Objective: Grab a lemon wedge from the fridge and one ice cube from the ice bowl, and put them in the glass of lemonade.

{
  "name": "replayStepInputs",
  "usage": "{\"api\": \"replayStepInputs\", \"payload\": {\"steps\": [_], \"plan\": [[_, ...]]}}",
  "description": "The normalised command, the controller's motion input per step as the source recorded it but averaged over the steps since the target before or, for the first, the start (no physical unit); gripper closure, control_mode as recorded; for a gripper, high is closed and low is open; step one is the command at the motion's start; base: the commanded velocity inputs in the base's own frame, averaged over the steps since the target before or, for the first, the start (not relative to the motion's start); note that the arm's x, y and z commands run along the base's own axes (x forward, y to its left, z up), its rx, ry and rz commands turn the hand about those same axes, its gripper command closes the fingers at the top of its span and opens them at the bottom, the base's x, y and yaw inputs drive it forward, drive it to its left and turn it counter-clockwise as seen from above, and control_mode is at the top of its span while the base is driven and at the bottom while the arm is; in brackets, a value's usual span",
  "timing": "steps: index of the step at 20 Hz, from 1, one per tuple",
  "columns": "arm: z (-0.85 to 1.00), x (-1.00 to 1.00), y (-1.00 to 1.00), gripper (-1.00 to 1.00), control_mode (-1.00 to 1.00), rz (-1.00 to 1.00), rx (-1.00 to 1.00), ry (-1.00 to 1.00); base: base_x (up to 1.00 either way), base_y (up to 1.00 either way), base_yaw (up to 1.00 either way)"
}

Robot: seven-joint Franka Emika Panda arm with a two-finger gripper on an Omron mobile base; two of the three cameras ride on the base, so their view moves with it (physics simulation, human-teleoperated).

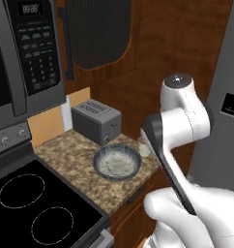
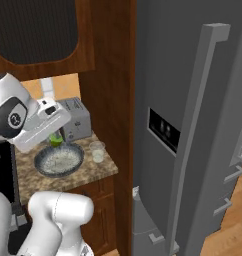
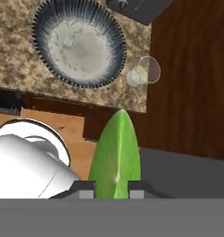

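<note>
Green, smooth, pointed lemon wedge (image 3: 115,155) sits clamped in the gripper (image 3: 112,190); speckled round bowl (image 3: 78,42) at eleven o'clock.

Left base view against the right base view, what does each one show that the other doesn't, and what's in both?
Left base view alone: a grey microwave above the cooktop.

Right base view alone: the tall grey steel fridge's long handle and black dispenser panel, plus a green wedge at the arm's hand.

Both: the black glass cooktop, the boxy silver toaster, the wide grey-blue-rimmed bowl, the small clear glass, the speckled counter.
</note>
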Motion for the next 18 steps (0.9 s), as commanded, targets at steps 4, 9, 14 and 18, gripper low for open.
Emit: {"api": "replayStepInputs", "payload": {"steps": [4, 9, 14, 18], "plan": [[0.0, -0.37, -0.28, 1.0, -1.0, 0.73, -0.38, -0.03, 0.0, 0.0, 0.0], [0.0, -0.31, -0.27, 1.0, -1.0, 0.83, -0.34, -0.05, 0.0, 0.0, 0.0], [0.0, -0.41, -0.08, 1.0, -1.0, 0.8, -0.38, 0.0, 0.0, 0.0, 0.0], [0.05, -0.2, 0.0, 1.0, -1.0, 0.66, -0.53, 0.09, 0.0, 0.0, 0.0]]}}
